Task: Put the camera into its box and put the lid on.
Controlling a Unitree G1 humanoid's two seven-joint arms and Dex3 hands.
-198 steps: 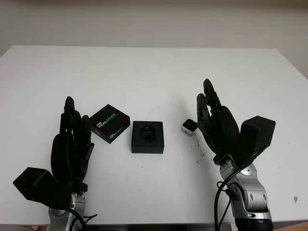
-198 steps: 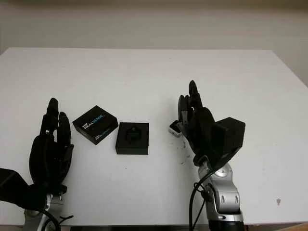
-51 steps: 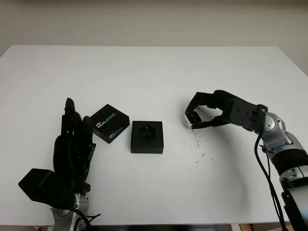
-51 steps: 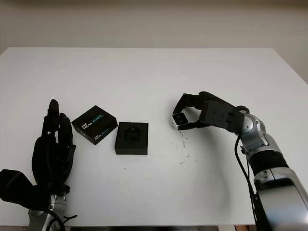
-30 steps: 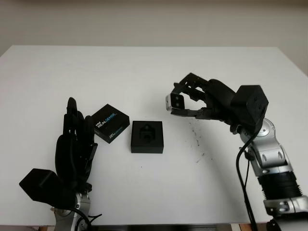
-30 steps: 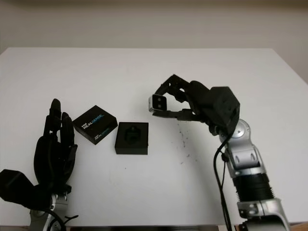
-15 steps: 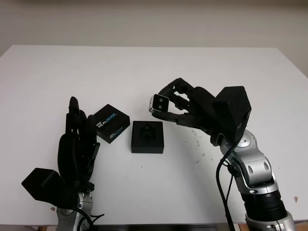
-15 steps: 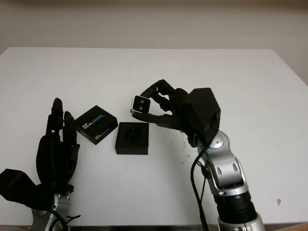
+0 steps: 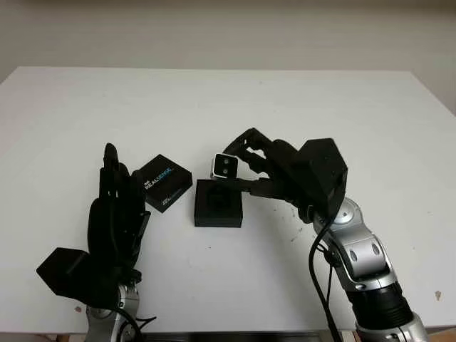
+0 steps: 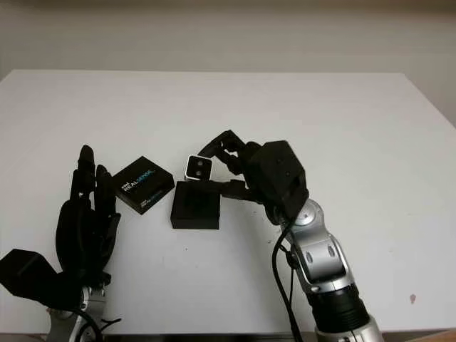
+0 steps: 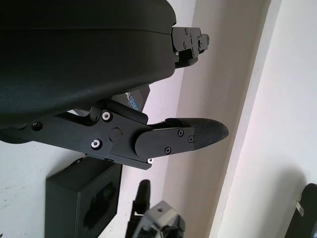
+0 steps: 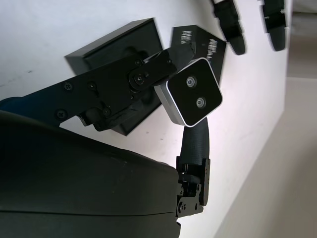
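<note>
A white desk (image 9: 299,107) seen from the robot's head. The right hand (image 9: 267,171) reaches in from the lower right and holds a small silver camera (image 9: 226,165) pinched in its fingers (image 12: 194,136), lens face toward the viewer, in the air just above the far edge of the open black box (image 9: 218,204). The box sits near the middle of the desk, and its moulded recess is partly hidden behind the camera and fingers. Just to the left lies the black lid (image 9: 165,182), printed side up, tilted relative to the box and close to it without clearly touching.

The left hand (image 9: 117,214) is open and stands upright at the lower left, near the lid, holding nothing.

The main risk lies in the placement: the camera looks roughly flat and in line with the box but not yet over the recess, so a release here could leave it perched on the rim or tipping onto the desk. The fingers flanking the camera may also catch the box wall and push the light box sideways, possibly into the lid.
</note>
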